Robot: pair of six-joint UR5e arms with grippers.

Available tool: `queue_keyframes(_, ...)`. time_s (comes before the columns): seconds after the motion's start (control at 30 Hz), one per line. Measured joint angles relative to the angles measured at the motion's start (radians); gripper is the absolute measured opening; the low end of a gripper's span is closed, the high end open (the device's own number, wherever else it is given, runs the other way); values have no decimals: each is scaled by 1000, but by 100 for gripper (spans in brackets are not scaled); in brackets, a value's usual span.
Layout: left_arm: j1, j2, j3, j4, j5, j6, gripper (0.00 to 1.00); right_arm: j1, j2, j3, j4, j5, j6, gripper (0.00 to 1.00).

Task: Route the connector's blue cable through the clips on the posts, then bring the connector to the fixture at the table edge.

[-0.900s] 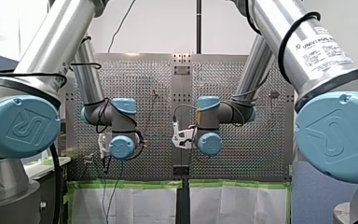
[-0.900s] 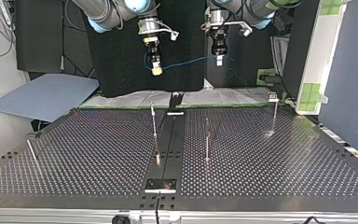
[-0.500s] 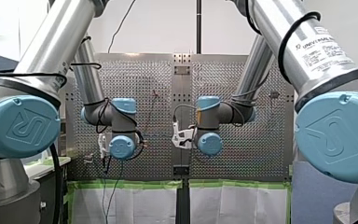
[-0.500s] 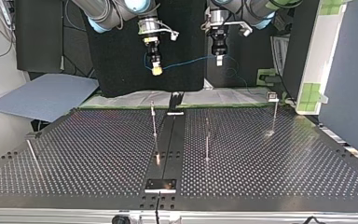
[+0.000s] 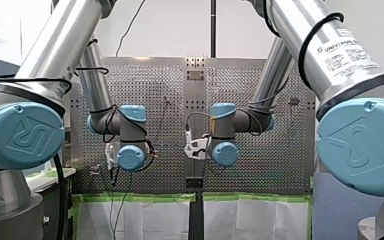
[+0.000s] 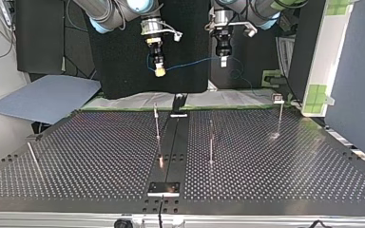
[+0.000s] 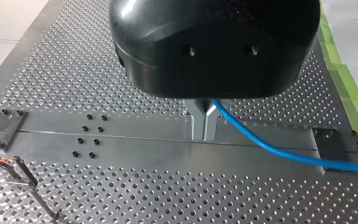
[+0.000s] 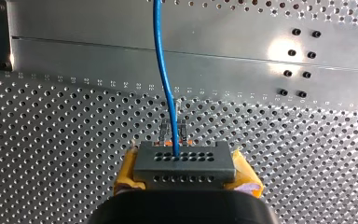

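The grey connector (image 8: 185, 162) is clamped between the yellow pads (image 8: 127, 177) of the right end effector (image 8: 185, 176), above the tabletop (image 8: 74, 116). Its blue cable (image 8: 163, 70) is pinched between the closed fingers (image 7: 196, 123) of the left end effector (image 7: 204, 126).

Robotics lab, test bench.
Two industrial arms (image 5: 55, 55) hung over a perforated metal table (image 6: 100, 156); thin posts (image 6: 157, 124) stood beneath them, green tape (image 5: 130, 196) along its edge.

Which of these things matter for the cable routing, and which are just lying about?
Job:
- blue cable
- grey perforated connector in my right gripper
- my left gripper, pinching the cable
- thin metal clip posts

Lying about:
- grey-blue flat sheet at the top view's left
- green tape
- white sheeting
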State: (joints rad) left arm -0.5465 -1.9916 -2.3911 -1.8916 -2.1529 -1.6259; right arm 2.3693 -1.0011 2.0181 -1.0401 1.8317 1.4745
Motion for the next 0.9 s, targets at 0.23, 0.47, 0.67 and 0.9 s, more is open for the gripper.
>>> queue_keyframes(0.23, 0, 0, 0, 0, 0, 0, 0, 0, 0, 0, 0, 0, 0, 2)
queue_keyframes(0.47, 0, 0, 0, 0, 0, 0, 0, 0, 0, 0, 0, 0, 0, 2)
queue_keyframes(0.67, 0, 0, 0, 0, 0, 0, 0, 0, 0, 0, 0, 0, 0, 2)
queue_keyframes(0.9, 0, 0, 0, 0, 0, 0, 0, 0, 0, 0, 0, 0, 0, 2)
